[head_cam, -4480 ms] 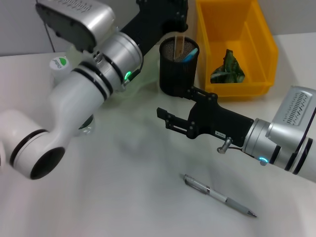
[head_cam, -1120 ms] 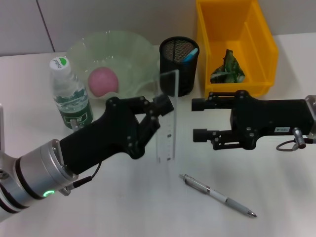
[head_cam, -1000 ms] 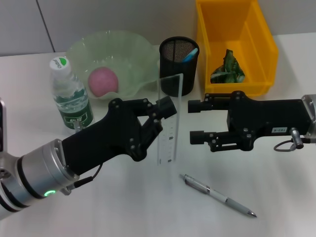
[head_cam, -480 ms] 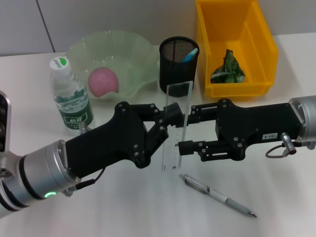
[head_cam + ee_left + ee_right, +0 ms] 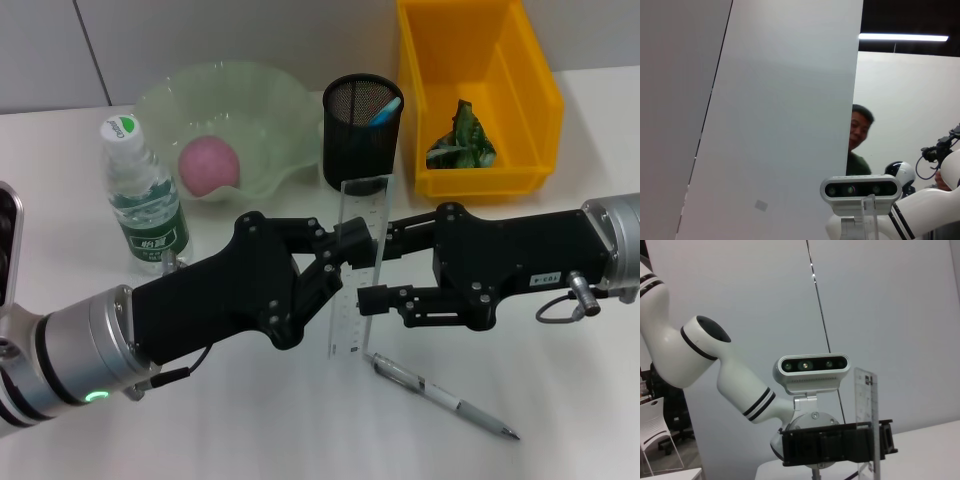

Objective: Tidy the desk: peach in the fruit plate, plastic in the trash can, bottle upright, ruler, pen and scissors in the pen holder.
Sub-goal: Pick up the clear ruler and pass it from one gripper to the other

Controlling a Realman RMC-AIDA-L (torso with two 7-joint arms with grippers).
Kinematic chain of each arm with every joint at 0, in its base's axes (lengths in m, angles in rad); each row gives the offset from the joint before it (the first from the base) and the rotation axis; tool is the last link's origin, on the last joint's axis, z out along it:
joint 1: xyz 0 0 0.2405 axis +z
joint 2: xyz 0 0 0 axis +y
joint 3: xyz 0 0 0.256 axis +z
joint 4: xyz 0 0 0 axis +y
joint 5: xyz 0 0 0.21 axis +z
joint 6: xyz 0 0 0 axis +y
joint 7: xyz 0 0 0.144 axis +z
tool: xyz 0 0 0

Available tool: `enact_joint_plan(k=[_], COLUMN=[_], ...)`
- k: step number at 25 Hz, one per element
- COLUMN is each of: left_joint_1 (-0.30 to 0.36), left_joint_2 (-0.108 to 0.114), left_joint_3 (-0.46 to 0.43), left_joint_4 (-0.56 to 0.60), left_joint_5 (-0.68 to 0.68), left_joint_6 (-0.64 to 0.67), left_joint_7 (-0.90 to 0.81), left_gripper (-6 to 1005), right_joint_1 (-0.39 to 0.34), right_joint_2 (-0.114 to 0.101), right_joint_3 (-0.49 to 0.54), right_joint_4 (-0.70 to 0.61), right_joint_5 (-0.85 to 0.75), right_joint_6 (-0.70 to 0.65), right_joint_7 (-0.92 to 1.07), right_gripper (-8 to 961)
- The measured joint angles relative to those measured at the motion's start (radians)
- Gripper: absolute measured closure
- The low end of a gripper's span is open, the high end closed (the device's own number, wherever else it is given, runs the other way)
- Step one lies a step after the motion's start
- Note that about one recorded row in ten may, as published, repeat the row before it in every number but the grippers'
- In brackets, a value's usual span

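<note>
A pale grey panelled wall (image 5: 200,40) is being seen at 12 o'clock behind the white bench (image 5: 250,430). A ceiling strip light (image 5: 903,37) is glowing against a dark ceiling, and a white chair (image 5: 652,437) is standing at 8 o'clock.

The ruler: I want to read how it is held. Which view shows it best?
The head view: the ruler stands upright between the left pincer and right pincer. The right wrist view shows it partly; the left wrist view shows only one end.

Ruler (image 5: 358,270): fine graduation marks, numerals too small to read. Bottle (image 5: 142,198): label print illegible; cap bore a green mark, unreadable.
</note>
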Motion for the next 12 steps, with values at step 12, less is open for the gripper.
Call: enact_joint_plan(k=[12], left_joint_1=[-0.004], left_joint_2=[0.000], left_joint_3=[0.000], left_joint_4=[0.000], left_joint_5=[0.000], left_joint_6=[0.000], left_joint_7=[-0.005], left_gripper=[966], right_joint_1=[0.013], right_joint_2=[0.005], right_joint_3=[0.000], right_joint_4=[0.001], right_joint_5=[0.000], right_joint_6=[-0.007], right_joint_7=[0.001], right_gripper=[570])
